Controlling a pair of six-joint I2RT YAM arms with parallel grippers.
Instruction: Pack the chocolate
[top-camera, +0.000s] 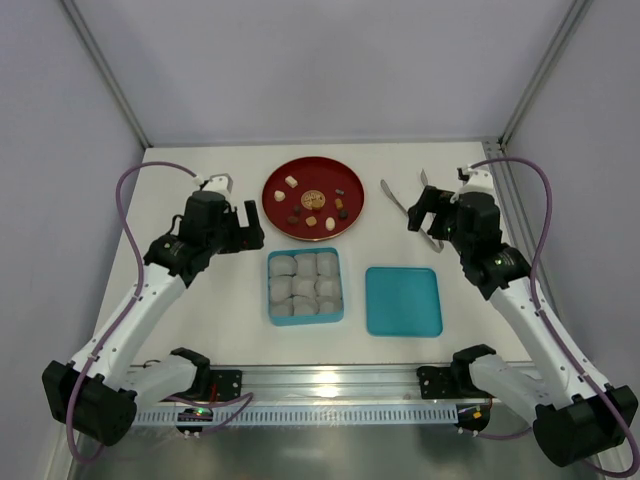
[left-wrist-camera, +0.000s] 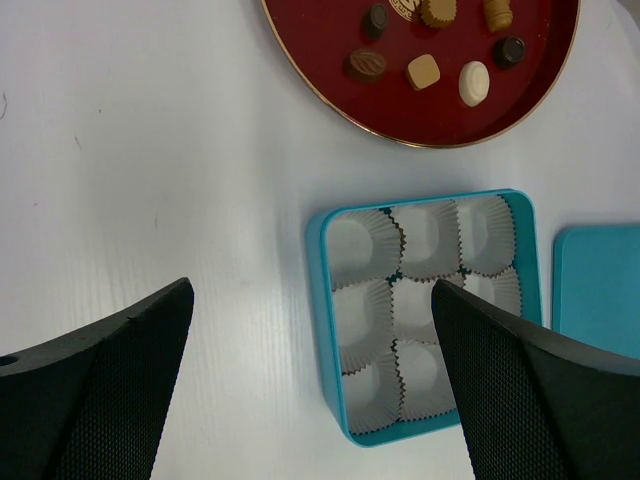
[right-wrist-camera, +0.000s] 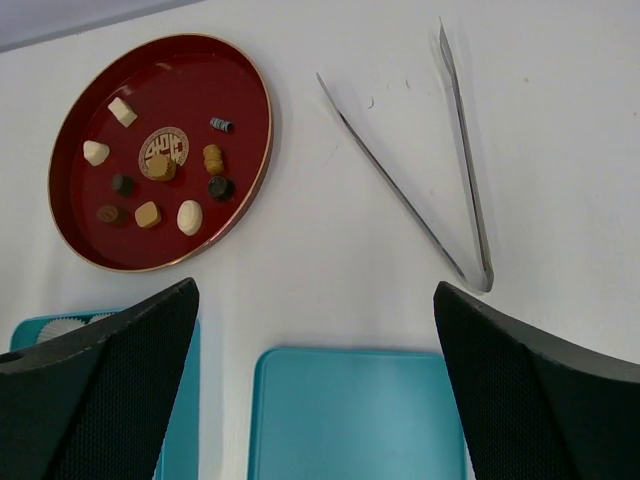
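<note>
right wrist view: the right claw (right-wrist-camera: 315, 288) hangs with its jaws wide apart and nothing between them, over the tabletop (right-wrist-camera: 300, 250) toward the far right corner. just ahead of it lie metal tongs (right-wrist-camera: 482, 272), spread in a v and untouched. the left claw (left-wrist-camera: 311, 287) is likewise apart and empty, out toward the left edge. all of the chocolate (right-wrist-camera: 190, 217) sits loose on the red plate (right-wrist-camera: 200, 100) by the middle of the far edge. closer to the near edge, the teal box (left-wrist-camera: 318, 330) holds a grid of paper cups (left-wrist-camera: 425, 240), and those that show are empty. its lid (right-wrist-camera: 355, 410) lies flat just beside it on the right. packing has not begun, i judge. the next move calls for a grasp on the tongs near their joined end, or a careful pinch on one small piece.
</note>
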